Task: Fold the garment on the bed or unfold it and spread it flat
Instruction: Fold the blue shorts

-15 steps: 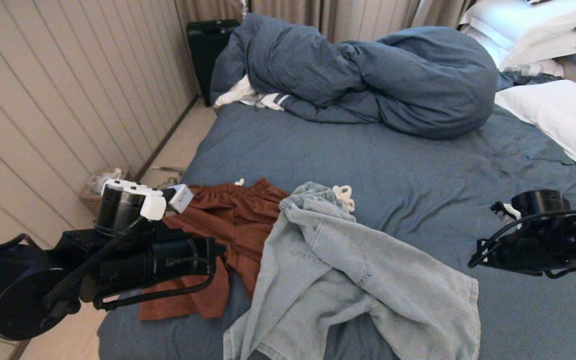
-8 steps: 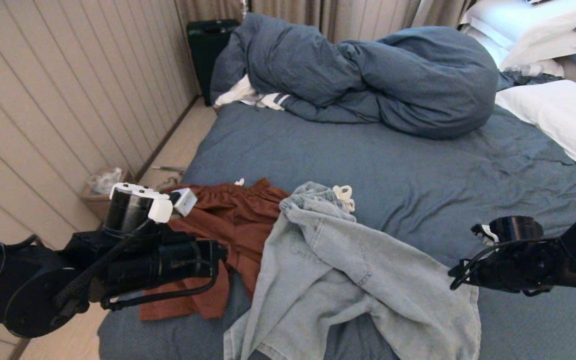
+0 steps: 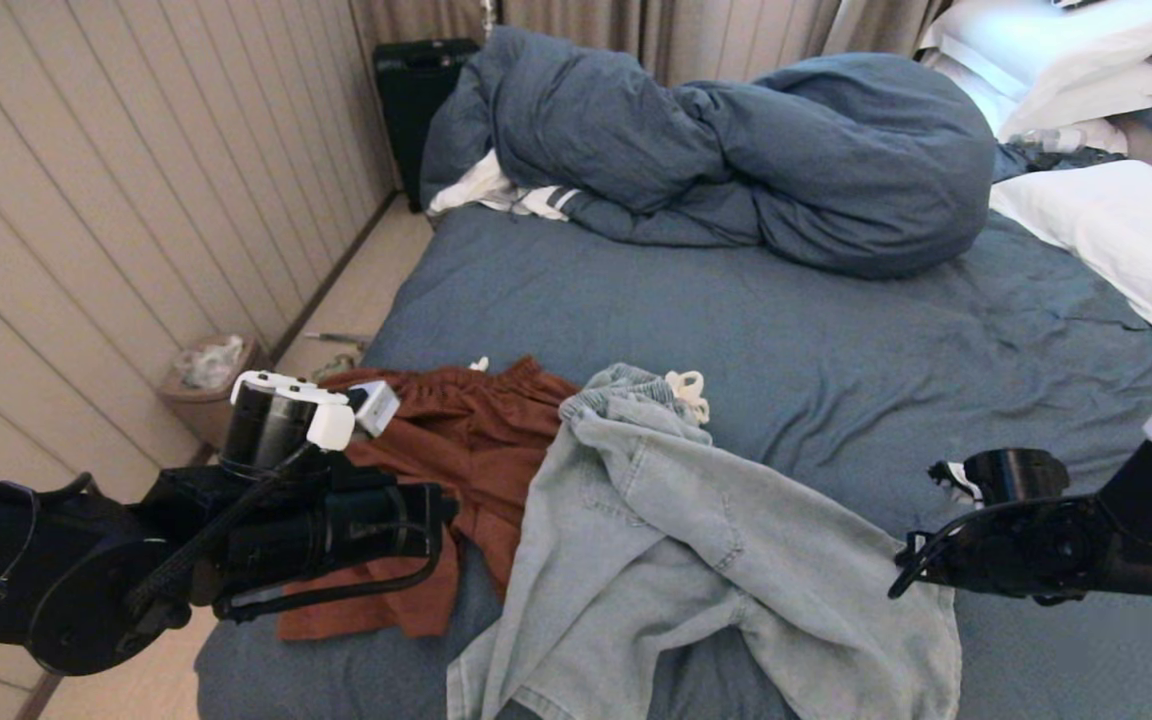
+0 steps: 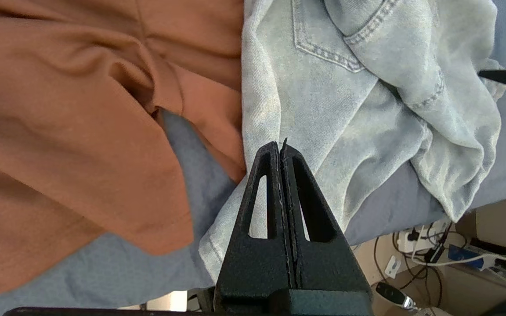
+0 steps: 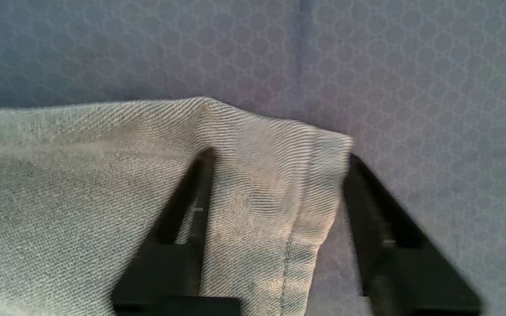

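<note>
Lowering my right gripper [image 5: 275, 193] onto the denim shorts [image 3: 696, 540], I got spread fingers astride a hem corner; left gripper [image 4: 280, 149] pressed together, idle.

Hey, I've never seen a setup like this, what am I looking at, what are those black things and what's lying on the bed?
It is a two-armed robot working at a bed. The wide picture comes from a camera on its head; the two close-ups come from cameras on its wrists, looking past the fingers. On the blue sheet lie pale denim shorts partly over rust-brown shorts; a bunched duvet and white pillows sit farther back. The left gripper is shut and empty, above the denim's edge. The right gripper has its fingers apart around a hem corner of the denim, one finger over the cloth and the other just off its edge, not yet pinching.
</note>
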